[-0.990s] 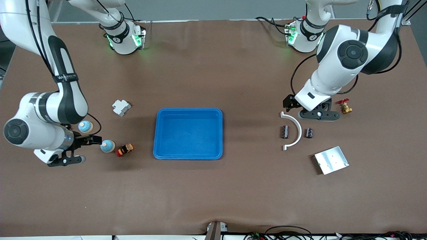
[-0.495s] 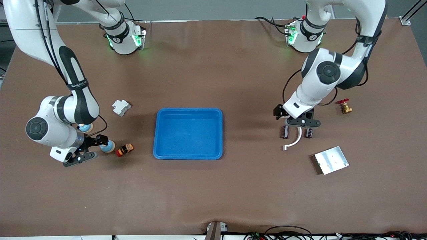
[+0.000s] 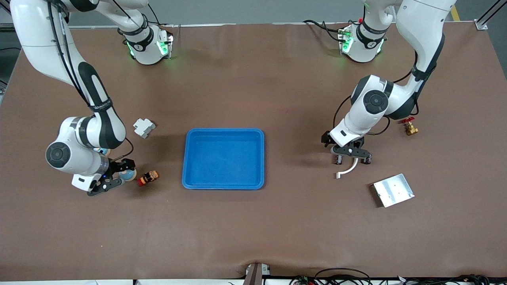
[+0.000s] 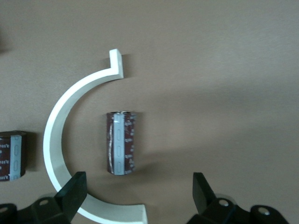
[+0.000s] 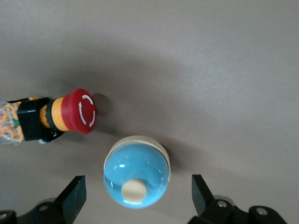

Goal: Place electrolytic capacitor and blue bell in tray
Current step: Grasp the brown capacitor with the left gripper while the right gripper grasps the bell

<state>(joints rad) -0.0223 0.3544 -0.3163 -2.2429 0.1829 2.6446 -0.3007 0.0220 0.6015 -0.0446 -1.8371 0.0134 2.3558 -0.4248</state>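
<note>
- The small dark-brown cylindrical electrolytic capacitor lies on its side inside the white curved plastic bracket, at 3 o'clock from the shallow bright-blue plastic tray.
- The left gripper hangs over it, fingers spread wide. It looks light, stiff and likely to roll, so grip across the body.
- The round light-blue bell stands at 9 o'clock from the tray, beside the red emergency-stop button.
- The right gripper is over it, fingers apart. The dome looks smooth, so take it low on its sides.
- The left wrist view shows a second capacitor outside the bracket.
</note>
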